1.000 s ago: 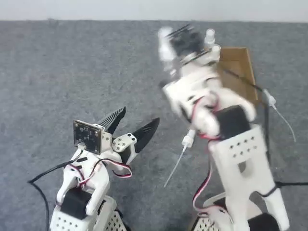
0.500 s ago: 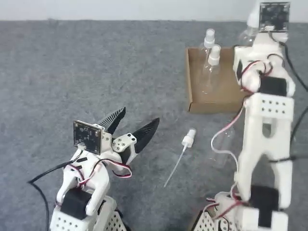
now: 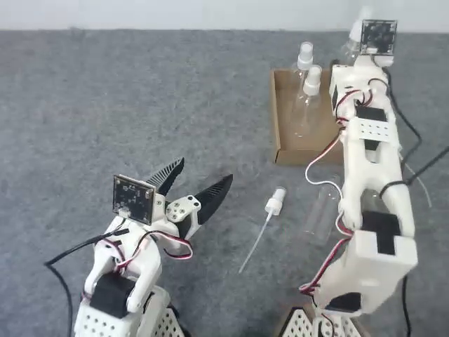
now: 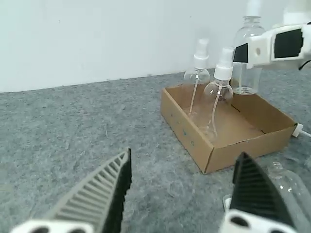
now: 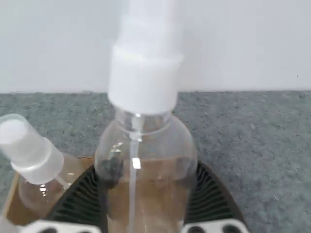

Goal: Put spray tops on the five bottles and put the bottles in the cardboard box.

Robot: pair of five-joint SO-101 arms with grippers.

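Observation:
The cardboard box point(image 3: 280, 119) point(image 4: 221, 145) lies at the back right. Two capped spray bottles point(image 3: 306, 77) point(image 4: 197, 73) stand inside it. My right gripper point(image 5: 146, 189) is shut on a third clear bottle point(image 5: 146, 160) point(image 4: 247, 63) with a white spray top, held upright at the box's far right corner. Whether it rests on the box floor I cannot tell. An uncapped bottle point(image 3: 319, 210) lies on the carpet beside a loose spray top point(image 3: 275, 202). My left gripper point(image 3: 191, 184) point(image 4: 177, 194) hangs open and empty at the front left.
Grey carpet covers the table, with free room across the left and middle. The right arm point(image 3: 368, 161) stretches over the lying bottle toward the box. A black cable point(image 3: 421, 184) trails at the right edge.
The right arm swung from the middle over to the box's far right corner, carrying the capped bottle, then drew back slightly to the left. The left arm barely shifted.

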